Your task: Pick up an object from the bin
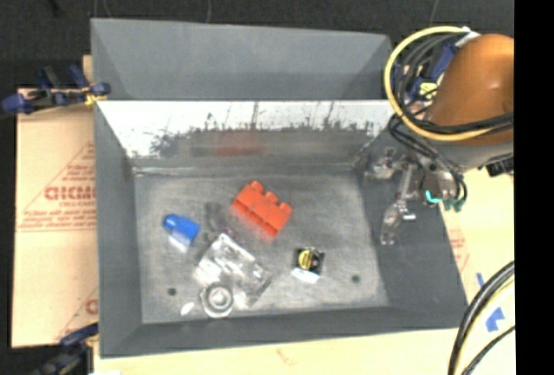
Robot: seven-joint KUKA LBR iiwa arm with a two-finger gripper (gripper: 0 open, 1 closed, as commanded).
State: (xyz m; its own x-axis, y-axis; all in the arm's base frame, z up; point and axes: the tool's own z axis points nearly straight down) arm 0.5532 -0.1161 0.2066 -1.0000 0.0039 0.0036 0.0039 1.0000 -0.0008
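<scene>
At right wall of bin: gripper [394,224] over bare metal, no object beneath it.

Nearest object is a small black-and-yellow piece [307,261], lying on the floor of the grey bin [260,326] right of centre, apart from the gripper and to its left. Further left: an orange toy brick [260,209] at mid-floor, a crumpled clear plastic piece [230,265] toward the front, and a blue cap [181,229] at the left. Whether the gripper is released or clenched cannot be told; nothing is seen held in it.
</scene>
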